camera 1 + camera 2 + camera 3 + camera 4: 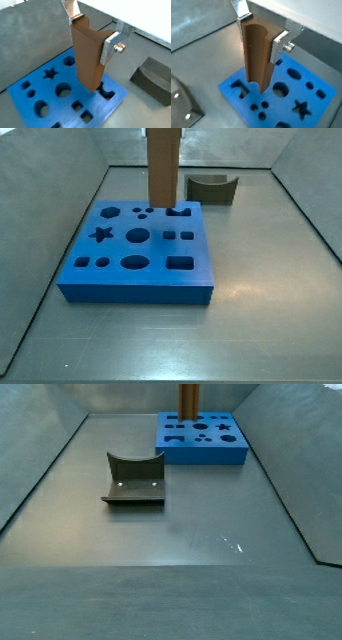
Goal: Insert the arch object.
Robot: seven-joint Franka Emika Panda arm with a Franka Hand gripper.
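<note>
Our gripper [93, 34] pinches the arch object [87, 57] upright above the blue board's [40, 112] corner cutout [178, 215]. If it is slightly rotated, we expect it to jam on the rim.

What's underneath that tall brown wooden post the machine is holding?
Under the arch object, gripped by the end effector, lies the blue board with its cutouts. The hole directly below its tip is only partly covered, so its arch shape can be seen.

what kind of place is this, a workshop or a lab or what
Probably a robot test cell: a grey walled bin floor, a blue board with shaped holes, and the gripper holding the arch object upright over it.
</note>
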